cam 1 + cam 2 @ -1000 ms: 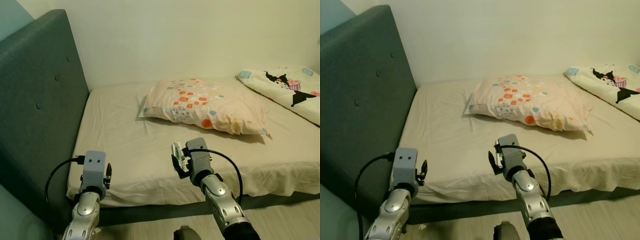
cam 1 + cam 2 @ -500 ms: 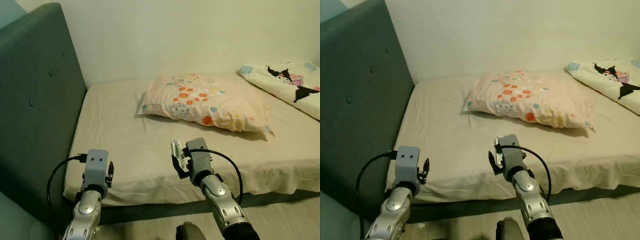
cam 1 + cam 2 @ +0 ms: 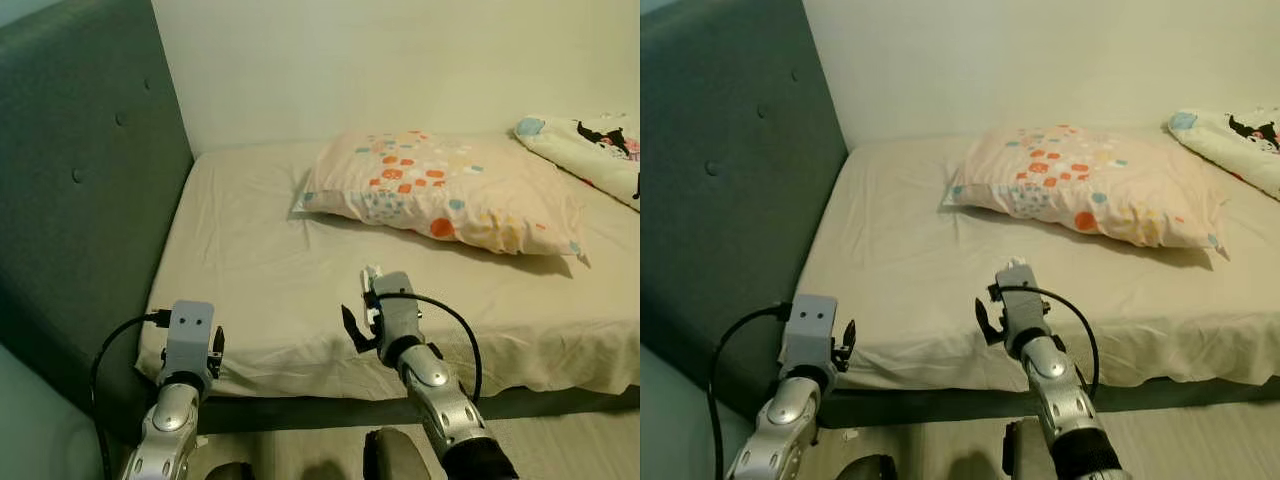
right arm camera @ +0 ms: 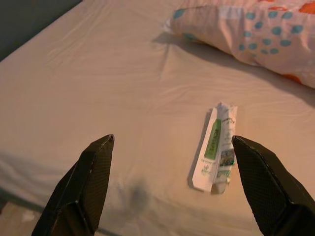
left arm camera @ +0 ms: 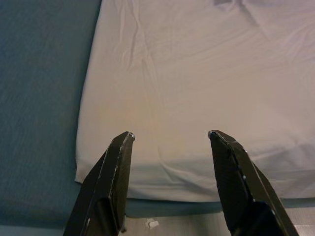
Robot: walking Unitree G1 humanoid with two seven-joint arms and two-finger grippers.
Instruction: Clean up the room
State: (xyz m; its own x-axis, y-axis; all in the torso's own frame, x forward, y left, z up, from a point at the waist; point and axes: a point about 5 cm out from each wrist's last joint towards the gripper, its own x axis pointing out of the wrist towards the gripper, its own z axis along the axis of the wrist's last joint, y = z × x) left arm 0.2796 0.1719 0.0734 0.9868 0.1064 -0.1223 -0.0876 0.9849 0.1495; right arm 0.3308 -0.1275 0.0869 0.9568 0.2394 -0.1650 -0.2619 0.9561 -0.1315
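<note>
Fingers of right gripper spread wide, empty, above white-green flat wrapper lying on beige bed sheet; left gripper also wide.

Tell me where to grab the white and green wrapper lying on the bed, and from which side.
Grip the flat white and green wrapper across its narrow width near the middle, coming straight down from above. It lies flat on the beige bedsheet, long and thin, so probably only its two long edges offer a pinch. The right gripper is open over it, fingers either side.
</note>
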